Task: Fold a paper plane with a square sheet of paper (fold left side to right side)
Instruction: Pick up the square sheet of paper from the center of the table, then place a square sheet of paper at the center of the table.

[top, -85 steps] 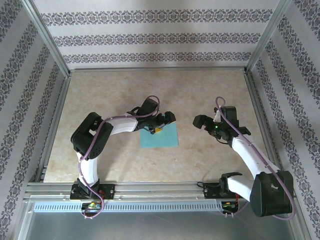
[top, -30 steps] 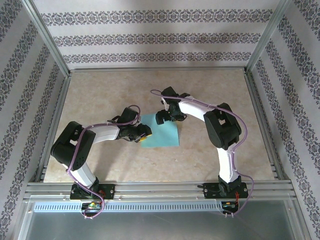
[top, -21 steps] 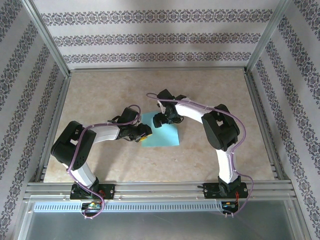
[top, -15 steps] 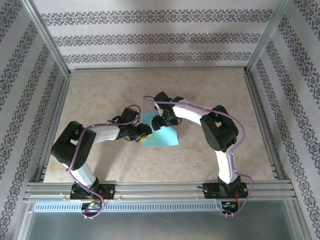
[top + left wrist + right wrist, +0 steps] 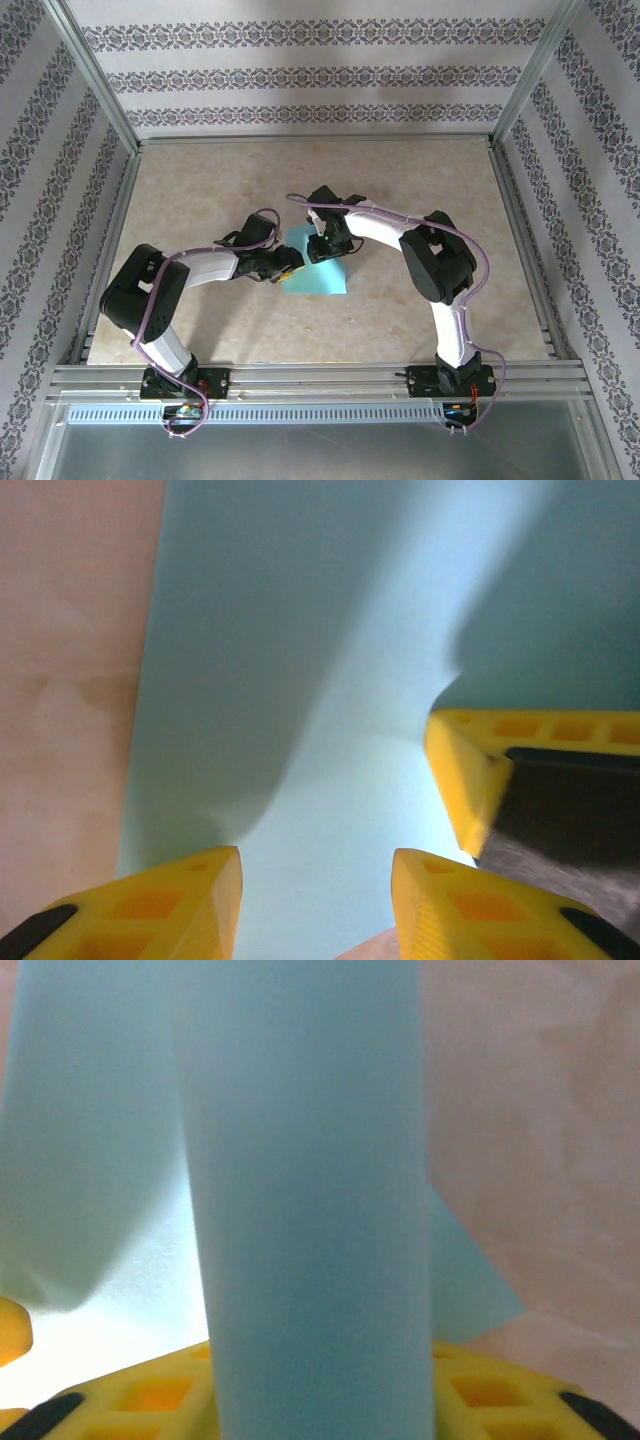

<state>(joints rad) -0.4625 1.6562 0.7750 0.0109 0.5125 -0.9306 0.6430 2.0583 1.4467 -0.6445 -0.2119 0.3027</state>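
where the square sheet of paper (image 5: 322,282) lies on the table (image 5: 430,190) between my two arms, my left gripper (image 5: 315,905) stands partly open over its left edge, fingers (image 5: 190,900) apart, bare paper in the gap, nothing pinched; whether the tips press down i cannot tell. my right gripper (image 5: 322,246) is closing on the sheet's far part, a strip of it rising upright between the fingers, close beside my left ones.

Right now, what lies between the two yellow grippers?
The blue sheet of paper. The top view shows it spanning the short gap between the left gripper and the right gripper.
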